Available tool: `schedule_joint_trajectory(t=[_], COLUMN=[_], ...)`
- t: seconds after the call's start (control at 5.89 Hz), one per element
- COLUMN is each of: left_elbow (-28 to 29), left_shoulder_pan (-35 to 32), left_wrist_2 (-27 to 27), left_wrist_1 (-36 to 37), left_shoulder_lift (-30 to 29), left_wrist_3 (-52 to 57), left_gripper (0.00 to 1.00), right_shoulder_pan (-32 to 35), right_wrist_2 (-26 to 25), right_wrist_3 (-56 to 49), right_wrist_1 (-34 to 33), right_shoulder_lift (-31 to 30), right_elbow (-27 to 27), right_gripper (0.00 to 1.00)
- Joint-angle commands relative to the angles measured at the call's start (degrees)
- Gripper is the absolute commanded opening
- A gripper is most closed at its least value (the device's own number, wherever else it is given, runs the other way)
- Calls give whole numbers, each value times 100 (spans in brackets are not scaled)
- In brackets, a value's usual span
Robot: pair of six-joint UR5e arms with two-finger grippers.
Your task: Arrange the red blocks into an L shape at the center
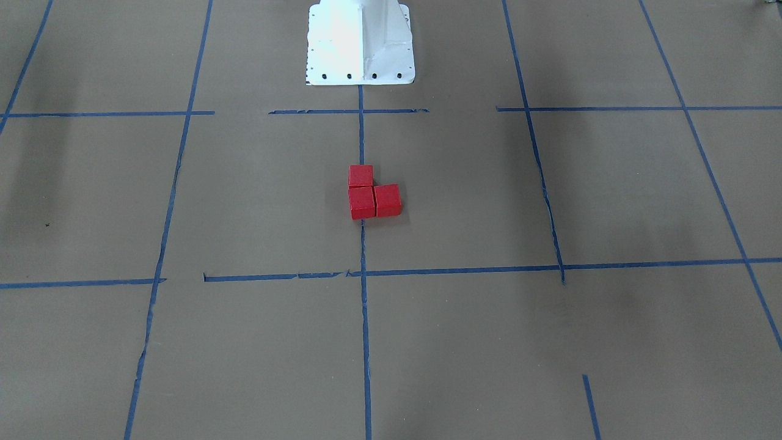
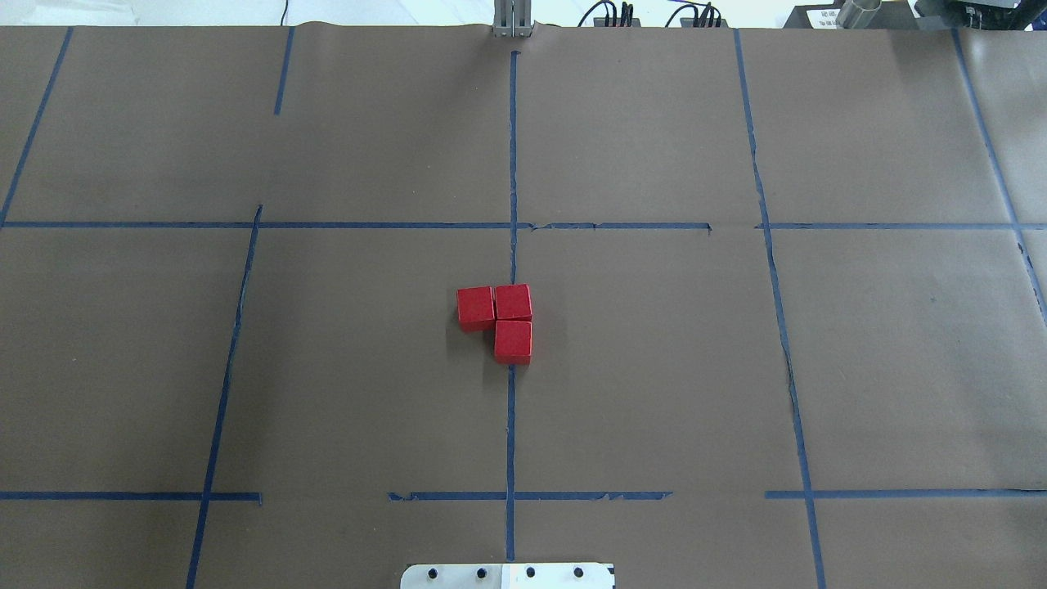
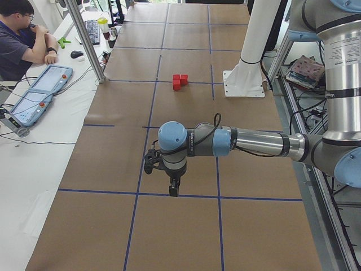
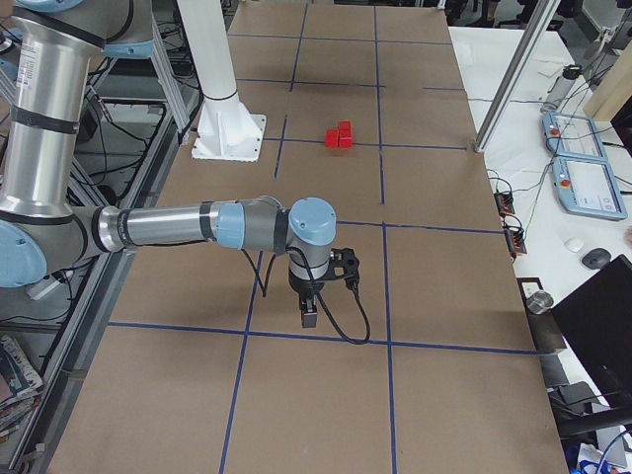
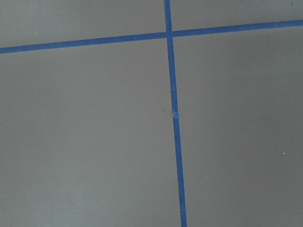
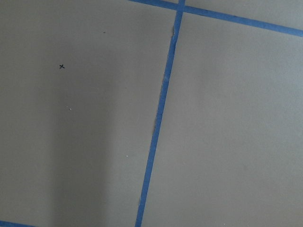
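Nearest me, the left gripper (image 3: 174,189) and right gripper (image 4: 308,314) hung over the table (image 2: 654,368) ends, open or closed I couldn't tell, while farther off the red blocks (image 2: 499,319) sat touching in an L at centre, so it looked done, with no further pick called for.

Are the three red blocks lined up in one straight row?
No, the red blocks form an L: two sit side by side, and the third sits at a right angle against one end.
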Motion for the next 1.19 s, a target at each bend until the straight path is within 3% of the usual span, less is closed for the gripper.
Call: schedule_joint_trajectory(t=[0.0,1.02], left_elbow=[71,89], left_shoulder_pan=[11,20], left_wrist_2=[-5,-5], left_wrist_1=[-20,33], left_shoulder_lift=[-2,24], left_wrist_3=[-8,1], left_gripper=[100,100], right_shoulder_pan=[33,33], right_wrist_2=[-4,179], right_wrist_3=[6,-29], right_wrist_1=[0,0], right_shoulder_lift=[-161,-259], right_elbow=[-30,-56], right_gripper=[100,100])
